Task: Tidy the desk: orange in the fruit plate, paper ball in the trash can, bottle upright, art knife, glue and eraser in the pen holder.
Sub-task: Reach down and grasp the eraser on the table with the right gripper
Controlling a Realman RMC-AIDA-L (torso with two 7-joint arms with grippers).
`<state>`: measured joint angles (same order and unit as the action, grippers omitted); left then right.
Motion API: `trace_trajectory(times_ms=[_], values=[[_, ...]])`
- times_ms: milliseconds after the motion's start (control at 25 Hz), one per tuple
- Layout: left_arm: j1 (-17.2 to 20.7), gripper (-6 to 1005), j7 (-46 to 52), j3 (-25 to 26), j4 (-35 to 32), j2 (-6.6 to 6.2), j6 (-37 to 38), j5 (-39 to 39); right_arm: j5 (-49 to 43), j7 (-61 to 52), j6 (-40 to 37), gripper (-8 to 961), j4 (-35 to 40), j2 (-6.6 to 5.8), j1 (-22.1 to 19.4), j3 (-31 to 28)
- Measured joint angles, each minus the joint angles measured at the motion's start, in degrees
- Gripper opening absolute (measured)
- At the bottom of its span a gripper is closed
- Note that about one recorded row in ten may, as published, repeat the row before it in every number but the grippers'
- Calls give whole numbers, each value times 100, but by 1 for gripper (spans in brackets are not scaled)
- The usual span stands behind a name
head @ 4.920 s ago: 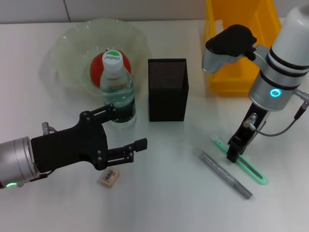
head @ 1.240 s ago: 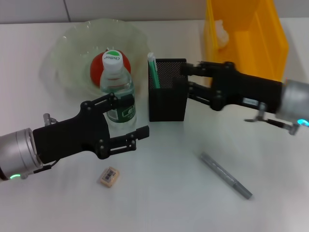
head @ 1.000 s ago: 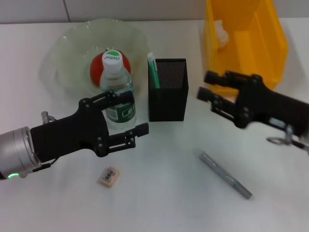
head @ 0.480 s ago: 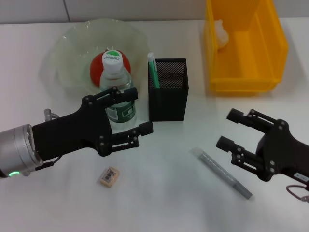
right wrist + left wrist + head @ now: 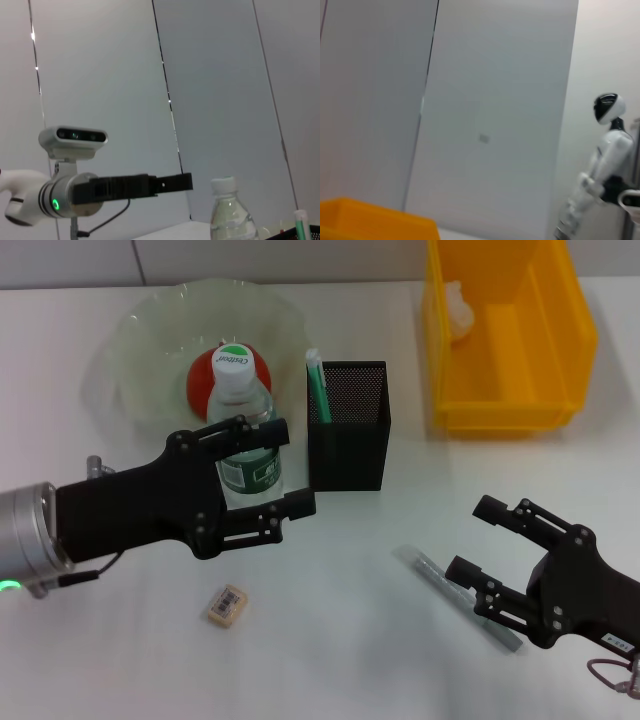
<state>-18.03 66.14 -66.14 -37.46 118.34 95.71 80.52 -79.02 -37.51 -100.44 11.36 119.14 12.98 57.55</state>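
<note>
The orange [image 5: 203,383] lies in the pale green fruit plate [image 5: 140,330]. In front of it the bottle [image 5: 240,415] stands upright. The green art knife [image 5: 318,387] sticks out of the black mesh pen holder [image 5: 347,430]. A paper ball [image 5: 456,308] sits in the yellow trash can [image 5: 520,390]. The tan eraser [image 5: 227,604] lies on the desk below my open left gripper [image 5: 283,471], which hides the bottle's lower part. My open right gripper [image 5: 478,540] hovers over the grey pen-shaped glue [image 5: 428,570], one finger partly hiding it.
The white desk runs around all these things. In the right wrist view I see my left gripper [image 5: 150,184], the bottle's cap [image 5: 225,185] and the art knife's tip [image 5: 300,218]. The left wrist view holds only a corner of the yellow can [image 5: 370,220], a wall and a white humanoid robot.
The art knife went from the desk into the pen holder. My right gripper then drew back from the holder to the grey glue. My left gripper rose a little.
</note>
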Motion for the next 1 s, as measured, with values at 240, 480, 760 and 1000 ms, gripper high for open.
trace_trajectory(times_ms=[240,480,760,1000], values=[[128,800,1899,57,-1648,-6,-138,961,19,2,11,728,-34,3,31,-4],[276,800,4357,36,-3798,13,-362,2351,9,1,167,729,-40,19,90,-4],[336,799,5574,-114,-5295,18,-241,3455,31,-12,288,729,-45,22,148,-8],[215,799,6142,-288,-5560,21,-66,3886,34,-33,303,729,-43,14,194,-16]])
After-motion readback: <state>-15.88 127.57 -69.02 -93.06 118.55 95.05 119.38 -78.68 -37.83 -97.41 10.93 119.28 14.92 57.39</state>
